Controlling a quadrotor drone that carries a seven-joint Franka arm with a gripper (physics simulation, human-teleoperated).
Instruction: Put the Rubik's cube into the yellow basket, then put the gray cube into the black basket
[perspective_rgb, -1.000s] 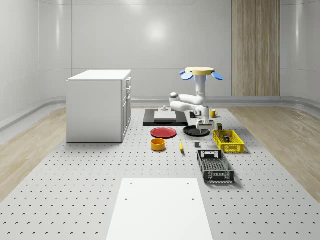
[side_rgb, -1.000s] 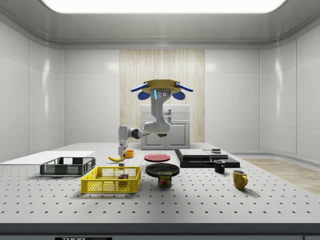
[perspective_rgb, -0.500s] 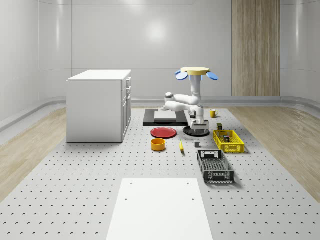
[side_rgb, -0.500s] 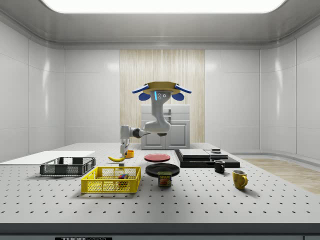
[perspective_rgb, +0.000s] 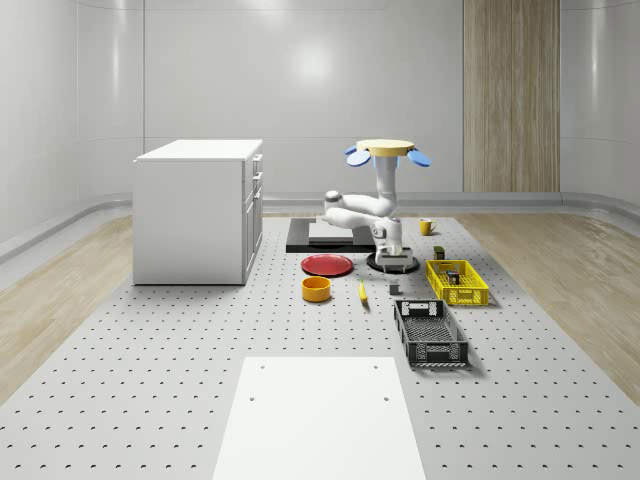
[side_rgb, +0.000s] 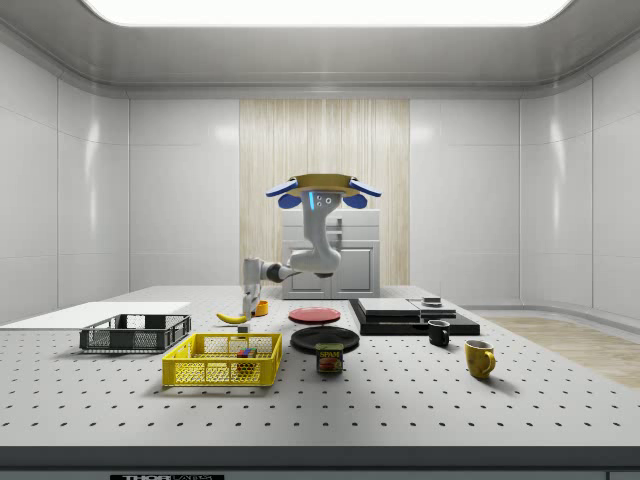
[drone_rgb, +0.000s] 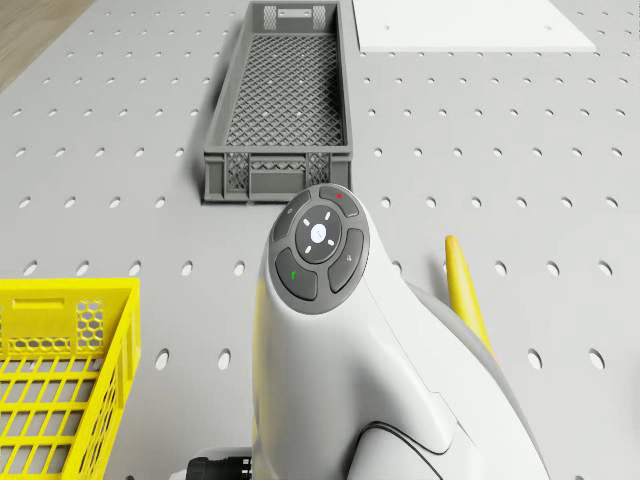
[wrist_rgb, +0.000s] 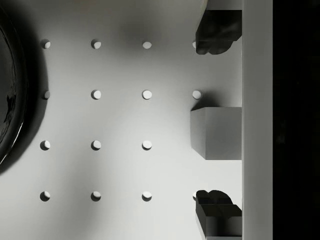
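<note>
Wrist view — gripper (wrist_rgb: 217, 122) spread wide above the gray cube (wrist_rgb: 216, 133), cube on the perforated table (wrist_rgb: 120, 120) between the fingertips (wrist_rgb: 215, 35), drone (perspective_rgb: 382, 151) hovering over the black plate (perspective_rgb: 392, 263), Rubik's cube (side_rgb: 244, 351) in the yellow basket (side_rgb: 222, 373).

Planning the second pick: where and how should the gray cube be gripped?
Grip the gray cube from straight above, pinching two opposite flat side faces. It sits flat on the table with bare surface on either side, and the gripper already hangs over it, one finger on each side.
</note>
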